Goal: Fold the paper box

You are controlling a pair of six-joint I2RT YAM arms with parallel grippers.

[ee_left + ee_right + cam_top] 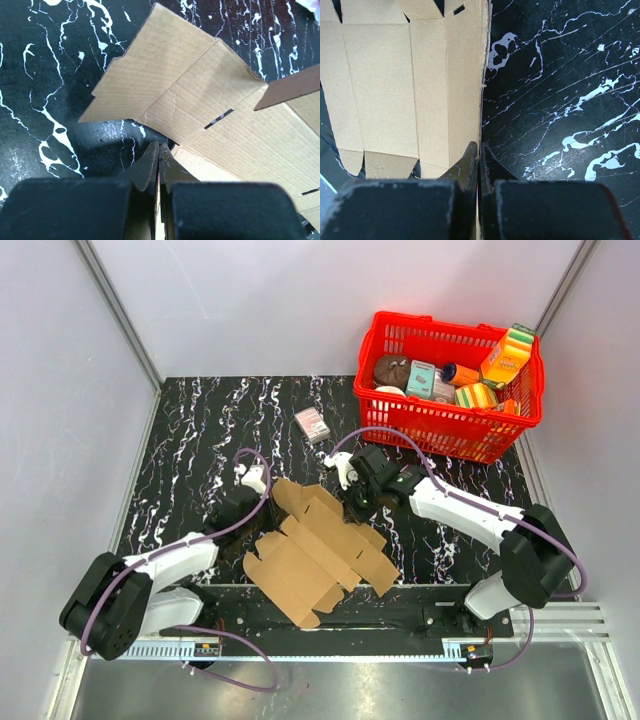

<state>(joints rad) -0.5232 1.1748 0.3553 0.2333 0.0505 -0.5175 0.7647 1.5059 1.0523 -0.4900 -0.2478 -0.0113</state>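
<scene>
In the top view both sets of fingertips are hidden under their own wrists, so the grip only shows in the wrist views. There, each view cuts the paper box [318,558] off at the frame edges, and in the left wrist view a raised flap [292,87] covers part of the sheet behind it.

The left pincer [159,152] is pressed together on a thin edge of the paper box, which shows pale between the fingers. The right pincer [479,150] is likewise clamped on the sheet's edge, which runs straight into its closed tips.

The paper box is an unfolded brown sheet on the black marbled tabletop [200,430], nearer the arms than the red basket [450,445] and to the left of it. It lies on a diagonal: its longest strip seems to run from a far-left corner to a near-right corner, with a side panel spreading to the near-left. How far the sheet is lifted off the tabletop is hard to judge.

A small white-and-pink carton [312,424] lies just left of the red basket, apart from the sheet.
</scene>
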